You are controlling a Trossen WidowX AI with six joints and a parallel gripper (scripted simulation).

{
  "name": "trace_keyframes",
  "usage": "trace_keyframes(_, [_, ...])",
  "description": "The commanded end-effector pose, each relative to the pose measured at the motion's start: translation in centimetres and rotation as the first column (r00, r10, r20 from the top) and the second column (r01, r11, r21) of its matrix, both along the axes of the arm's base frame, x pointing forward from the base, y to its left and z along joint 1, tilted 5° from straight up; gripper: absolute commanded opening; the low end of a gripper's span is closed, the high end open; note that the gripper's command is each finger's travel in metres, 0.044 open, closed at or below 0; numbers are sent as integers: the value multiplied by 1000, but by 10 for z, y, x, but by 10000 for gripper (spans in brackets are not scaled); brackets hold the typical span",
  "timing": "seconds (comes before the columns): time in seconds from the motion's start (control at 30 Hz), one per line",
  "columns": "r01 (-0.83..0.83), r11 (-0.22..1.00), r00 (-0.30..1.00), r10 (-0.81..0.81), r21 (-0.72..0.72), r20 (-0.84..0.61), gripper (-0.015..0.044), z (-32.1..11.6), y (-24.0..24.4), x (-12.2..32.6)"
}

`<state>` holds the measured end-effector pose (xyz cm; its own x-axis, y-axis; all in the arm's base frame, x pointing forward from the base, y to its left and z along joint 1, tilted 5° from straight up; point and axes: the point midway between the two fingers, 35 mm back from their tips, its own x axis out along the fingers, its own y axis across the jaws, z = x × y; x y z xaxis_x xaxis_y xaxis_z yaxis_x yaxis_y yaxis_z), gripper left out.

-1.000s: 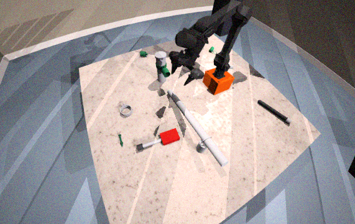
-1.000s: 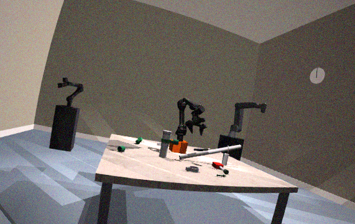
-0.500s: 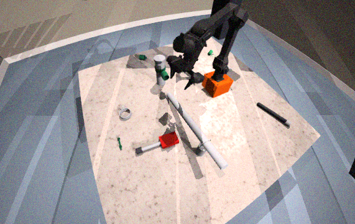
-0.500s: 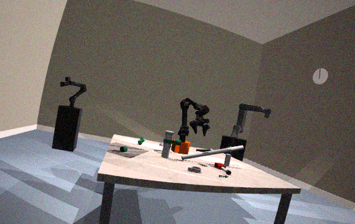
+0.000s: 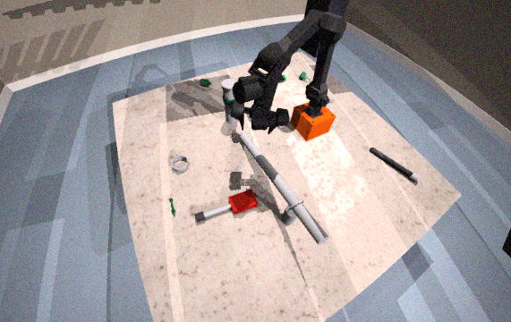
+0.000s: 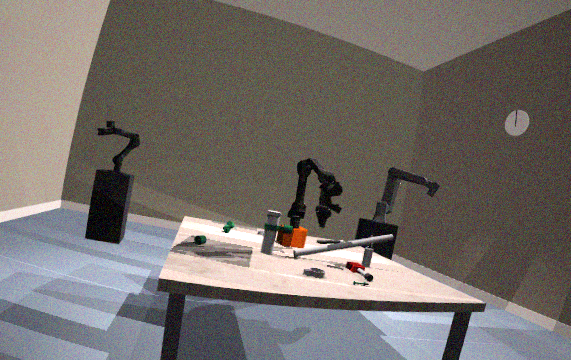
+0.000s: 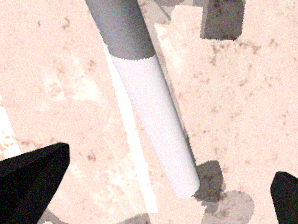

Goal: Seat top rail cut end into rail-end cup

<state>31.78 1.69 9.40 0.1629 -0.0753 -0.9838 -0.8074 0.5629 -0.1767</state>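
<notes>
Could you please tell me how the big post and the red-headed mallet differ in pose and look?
The big post stands upright; the mallet lies on the table. The post is grey with a green band around it, while the mallet has a red head and a pale handle with a dark end. Both are on the same table.

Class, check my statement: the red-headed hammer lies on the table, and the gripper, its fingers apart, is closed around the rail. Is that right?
Not quite: the gripper is open and holds nothing; the wrist view shows the rail ungripped. The rest stands.
</notes>
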Motion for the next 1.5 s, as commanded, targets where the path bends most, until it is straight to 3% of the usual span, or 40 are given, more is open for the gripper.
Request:
trace_keyframes(0.0, [-441,897,879,435,11,-195,440,-28,-1,6])
trace_keyframes(0.47, [-441,897,879,435,11,-195,440,-28,-1,6])
trace_keyframes(0.67, [-441,897,879,435,11,-195,440,-63,-3,5])
trace_keyframes(1.47, [-441,898,879,434,11,-196,440,-93,-5,6])
